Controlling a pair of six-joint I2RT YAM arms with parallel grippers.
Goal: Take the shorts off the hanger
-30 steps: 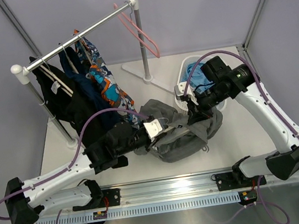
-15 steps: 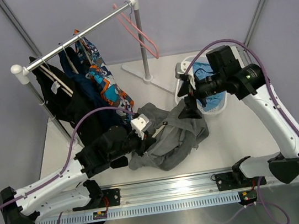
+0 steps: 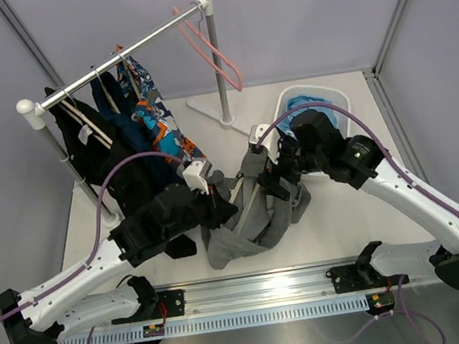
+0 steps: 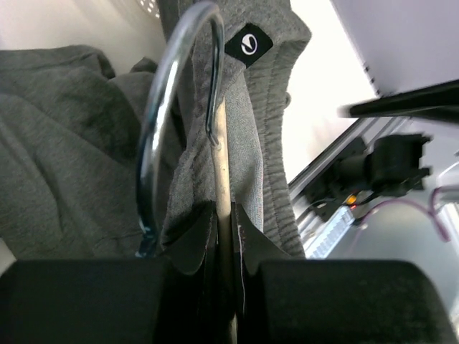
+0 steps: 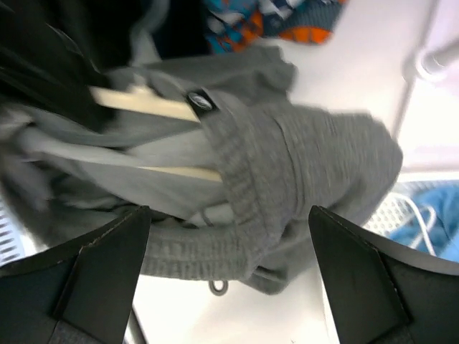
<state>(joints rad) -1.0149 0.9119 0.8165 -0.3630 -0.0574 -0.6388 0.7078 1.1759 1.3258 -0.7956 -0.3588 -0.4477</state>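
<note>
The mid-grey shorts (image 3: 249,220) hang bunched on a wooden hanger (image 4: 222,165) with a metal hook (image 4: 159,122). My left gripper (image 3: 224,205) is shut on the hanger's bar (image 4: 224,236), with grey cloth on both sides. My right gripper (image 3: 270,185) stands wide open just right of it, its fingers either side of the grey shorts' waistband (image 5: 272,215) without touching it; the gripper (image 5: 229,279) holds nothing. The hanger's bar (image 5: 143,104) pokes out of the cloth. The light blue shorts (image 3: 294,116) lie in the white basket (image 3: 304,90).
A clothes rack with a metal rail (image 3: 119,55) stands at the back left, carrying black clothes (image 3: 118,166), orange-and-blue patterned clothes (image 3: 158,122) and an empty pink hanger (image 3: 212,46). Its white foot (image 3: 212,106) lies beside the basket.
My right gripper let go of the grey shorts, opened wide and moved left. My left gripper pulled the hanger left, and the shorts now hang narrower beneath it.
</note>
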